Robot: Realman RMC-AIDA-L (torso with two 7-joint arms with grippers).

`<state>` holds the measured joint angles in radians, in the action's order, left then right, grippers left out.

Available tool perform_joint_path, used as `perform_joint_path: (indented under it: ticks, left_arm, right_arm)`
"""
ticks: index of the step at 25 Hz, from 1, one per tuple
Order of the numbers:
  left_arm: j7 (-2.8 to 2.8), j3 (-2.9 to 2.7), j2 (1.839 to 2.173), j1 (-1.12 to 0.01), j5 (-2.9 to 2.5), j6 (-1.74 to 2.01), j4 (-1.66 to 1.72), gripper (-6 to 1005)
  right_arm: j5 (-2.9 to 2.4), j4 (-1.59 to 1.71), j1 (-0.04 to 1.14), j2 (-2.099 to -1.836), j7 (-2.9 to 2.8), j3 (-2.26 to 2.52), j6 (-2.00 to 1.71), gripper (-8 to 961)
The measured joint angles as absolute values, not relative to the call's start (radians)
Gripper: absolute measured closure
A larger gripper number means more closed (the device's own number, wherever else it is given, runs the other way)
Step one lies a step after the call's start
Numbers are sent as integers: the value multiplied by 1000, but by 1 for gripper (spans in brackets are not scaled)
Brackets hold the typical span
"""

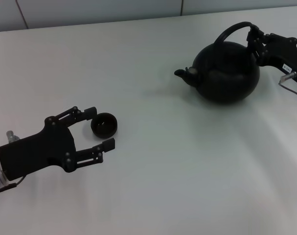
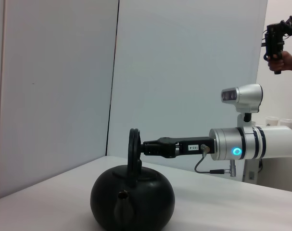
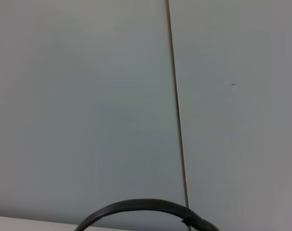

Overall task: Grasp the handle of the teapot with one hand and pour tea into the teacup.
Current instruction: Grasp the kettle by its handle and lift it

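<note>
The right gripper is at the far right of the table. It reaches in from the right, and its fingers are closed on the handle of the teapot, at the right end of the arch. In the left wrist view the same gripper meets the handle from the side, and the handle stands upright over the pot.

The teapot is large, round and matte black. It sits on the table at the far right. Its short curved spout points to the left. In the left wrist view the teapot is seen from the spout side, and the body looks smooth and a little flattened. The right wrist view shows only a thin dark curve of the handle in front of a pale wall.

The left gripper is at the near left, well above the table, with its fingers spread open. The teacup appears between the two fingers in the image, and I cannot tell if they touch it. It is a tiny dark bowl without a handle, upright on the table.

The white table surface lies bare between the teacup and the teapot, which are well apart. A pale panelled wall stands behind the table.
</note>
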<state>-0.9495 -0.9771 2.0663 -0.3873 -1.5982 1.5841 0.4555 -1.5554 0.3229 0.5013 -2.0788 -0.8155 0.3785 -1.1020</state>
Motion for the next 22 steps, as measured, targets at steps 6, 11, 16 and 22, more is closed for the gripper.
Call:
perform_joint_path:
  ticks: [6,11,16,22]
  left_arm:
    - [-949,-977,2066,-390,-1598,1584,456,135]
    - [-949,-977,2066,-391,-1598,1583,456,135]
    - [-949,-977,2066,-393,-1598,1583,456,136]
    - [-949,-976,2066,-387,-1598,1583,456,136]
  right_arm:
    - [-1555,313,507,-2079,-779,369,-1102,848]
    - [-1555,313,517,-2079,-779,377,-1122,848]
    - [-1561,312,537,-2078,-774,379,-1151,848]
    - [-1562,314,562,-2078,-770,399,-1158,849]
